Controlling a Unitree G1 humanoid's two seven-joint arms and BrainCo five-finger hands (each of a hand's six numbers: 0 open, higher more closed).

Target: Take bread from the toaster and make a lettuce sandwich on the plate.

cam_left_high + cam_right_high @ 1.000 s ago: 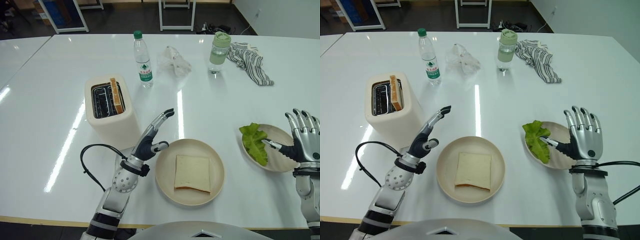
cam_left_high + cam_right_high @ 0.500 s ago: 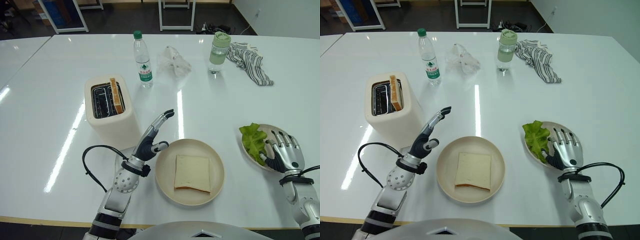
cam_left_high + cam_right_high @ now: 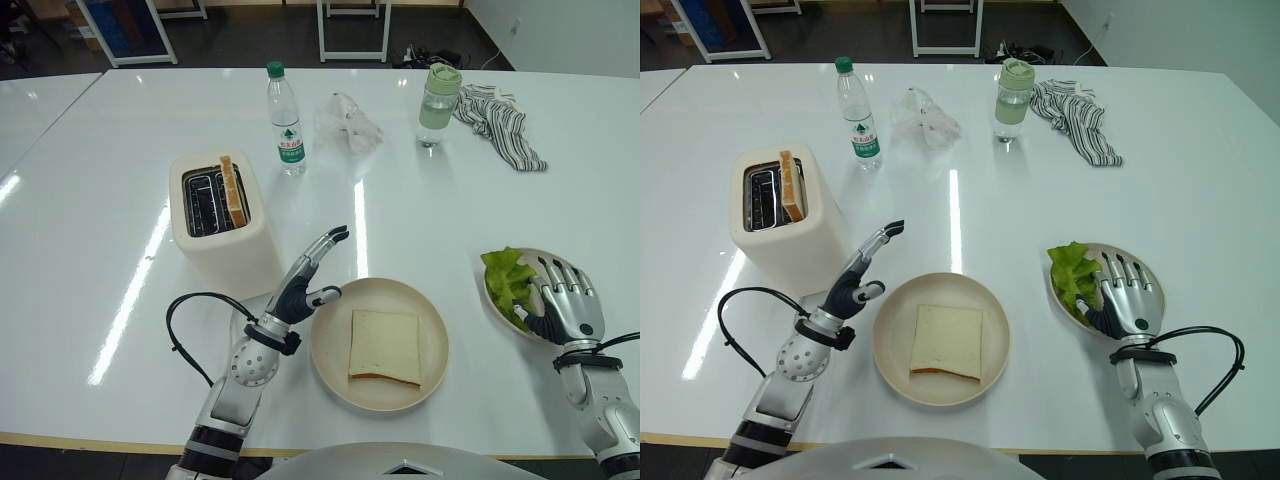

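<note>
1. Left eye view: my left hand [image 3: 300, 290] holds nothing, its fingers [image 3: 325, 242] stretched out wide. The toaster [image 3: 225, 245], with one bread slice [image 3: 233, 190] in its slot, stands just left of them. The plate [image 3: 335, 365] carrying the second slice [image 3: 385, 345] lies just to their right.
2. Right eye view: my right hand [image 3: 1127, 303] lies over the small plate [image 3: 1102, 248], fingers [image 3: 1120, 272] still spread but starting to close on the lettuce. The lettuce [image 3: 1072, 275] is just left of them.

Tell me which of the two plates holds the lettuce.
The smaller plate on the right, under the right hand, holds the lettuce. The larger plate in the middle carries a bread slice instead.
</note>
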